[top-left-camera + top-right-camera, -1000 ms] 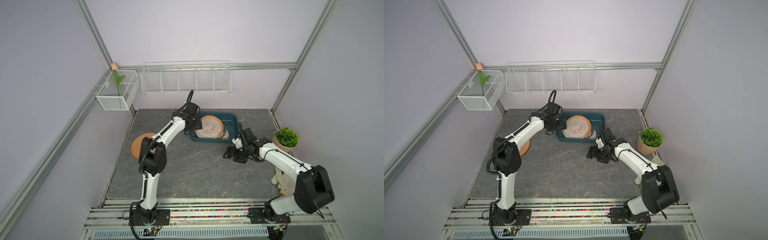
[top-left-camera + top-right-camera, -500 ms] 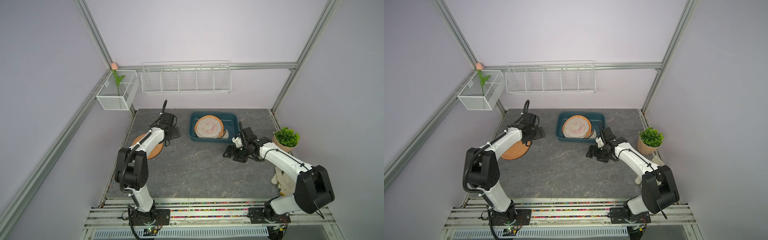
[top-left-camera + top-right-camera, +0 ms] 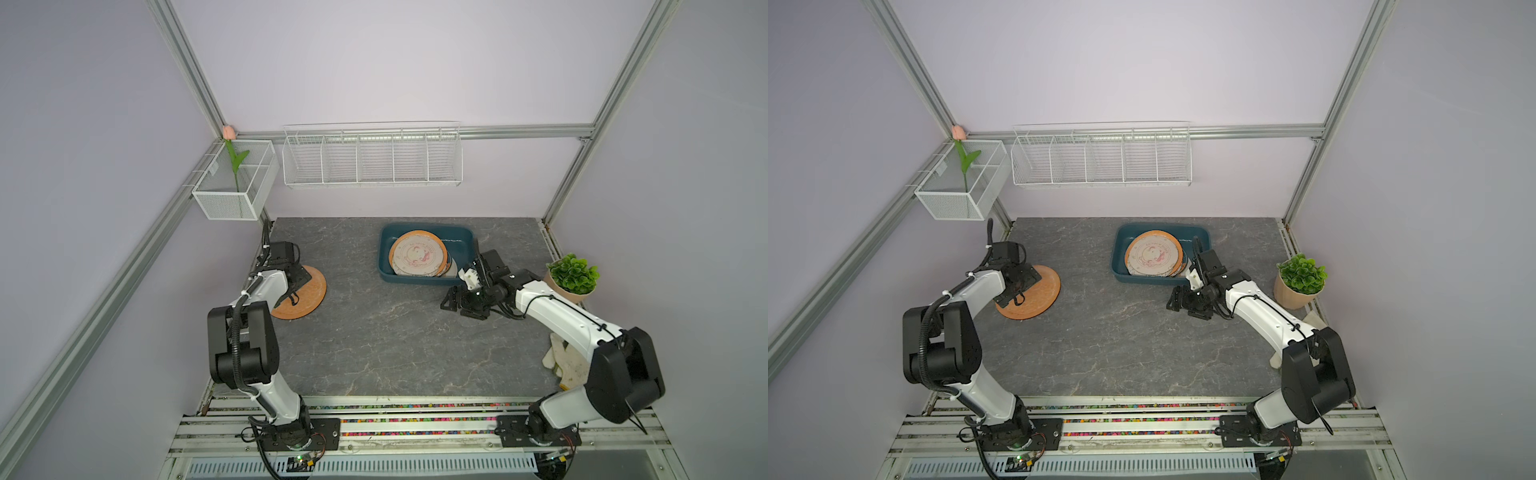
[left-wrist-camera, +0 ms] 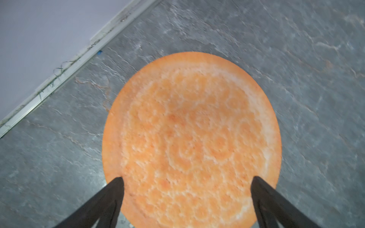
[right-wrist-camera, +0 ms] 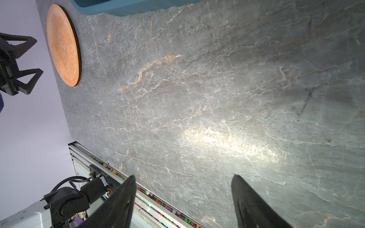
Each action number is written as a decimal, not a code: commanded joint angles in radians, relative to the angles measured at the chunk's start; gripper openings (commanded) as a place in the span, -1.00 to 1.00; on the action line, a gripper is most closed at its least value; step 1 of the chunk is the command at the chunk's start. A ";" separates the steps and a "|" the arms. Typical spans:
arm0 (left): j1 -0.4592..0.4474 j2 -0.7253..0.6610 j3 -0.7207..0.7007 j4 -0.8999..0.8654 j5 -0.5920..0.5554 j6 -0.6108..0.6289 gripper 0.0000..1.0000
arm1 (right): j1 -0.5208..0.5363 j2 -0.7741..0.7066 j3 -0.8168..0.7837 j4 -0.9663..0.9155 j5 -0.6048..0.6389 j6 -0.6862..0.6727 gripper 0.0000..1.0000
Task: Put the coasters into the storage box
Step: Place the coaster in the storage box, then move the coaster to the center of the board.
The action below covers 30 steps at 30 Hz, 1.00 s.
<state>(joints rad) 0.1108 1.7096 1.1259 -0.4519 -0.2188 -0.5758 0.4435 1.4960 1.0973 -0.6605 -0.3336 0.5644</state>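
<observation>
Left gripper hung over the orange coaster with its jaws spread wide and nothing between them. From the left wrist, I saw both fingertips over the coaster's near edge. The right wrist view showed that gripper raised clear of the coaster, not touching it. That coaster lay flat on the table near the left wall, well apart from the box.

I had the right gripper open too, and empty, with only bare stone between its fingers. In both top views it sat low over the table, just in front of the box's near right corner.

The box stood at the back of the table, right of centre. Inside it a printed coaster with an orange rim lay tilted on top of a pile, and the edges of other coasters showed beneath it on the right side. I could not count them.

A plant stood by the right wall, near the right arm.
</observation>
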 commanded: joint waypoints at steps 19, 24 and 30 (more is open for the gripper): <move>0.207 0.254 0.265 0.059 0.166 0.081 0.60 | 0.011 0.038 0.075 -0.061 -0.005 -0.012 0.55; 0.208 0.373 0.395 0.002 0.246 0.100 0.53 | 0.011 0.042 0.092 -0.082 -0.001 -0.020 0.56; 0.206 0.450 0.458 -0.034 0.272 0.103 0.51 | 0.012 0.050 0.107 -0.087 0.002 -0.022 0.56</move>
<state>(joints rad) 0.3206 2.1246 1.5433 -0.4347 0.0216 -0.4984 0.4480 1.5368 1.1858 -0.7189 -0.3336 0.5568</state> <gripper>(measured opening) 0.759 0.777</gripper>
